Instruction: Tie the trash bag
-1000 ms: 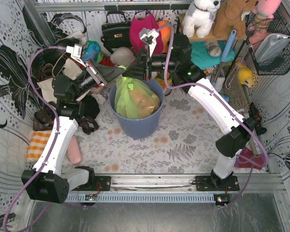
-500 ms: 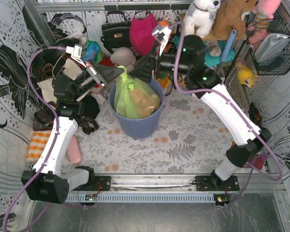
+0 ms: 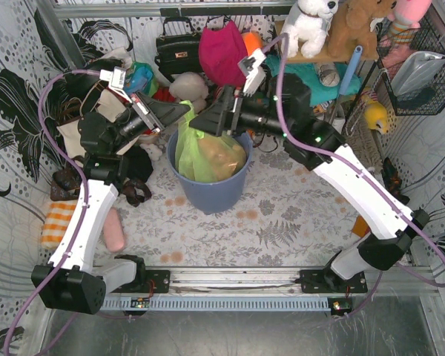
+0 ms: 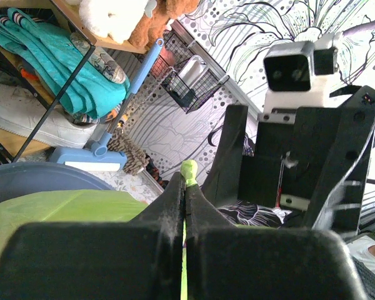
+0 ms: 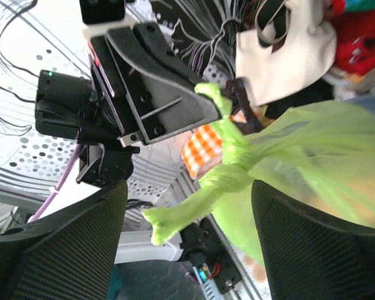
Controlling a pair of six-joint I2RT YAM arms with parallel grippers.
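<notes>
The trash bag [image 3: 208, 154], thin light-green film with orange-tan paper showing through, sits in the blue-grey bin [image 3: 208, 194]. Its top is twisted into a knot [image 5: 228, 175] with two tails. My left gripper [image 3: 184, 111] comes in from the left and is shut on the upper tail. In its wrist view a green strip [image 4: 189, 170] pokes out between the shut left gripper [image 4: 186, 187]. My right gripper [image 3: 205, 122] reaches in from the right. In its wrist view the right gripper [image 5: 187, 194] is open, with the free lower tail [image 5: 181, 215] hanging between the fingers [image 5: 69, 244], untouched.
Handbags [image 3: 178, 48], a pink bag [image 3: 221, 52] and plush toys [image 3: 308, 26] crowd the back wall and shelf. A wire basket [image 3: 423, 74] hangs at the right. An orange checked cloth [image 3: 58, 222] and a pink roll [image 3: 115, 230] lie at the left.
My right gripper has opened and let go of the bag. Its arm swung down and left, so the jaws now straddle the lower tail. The left arm has barely moved.
</notes>
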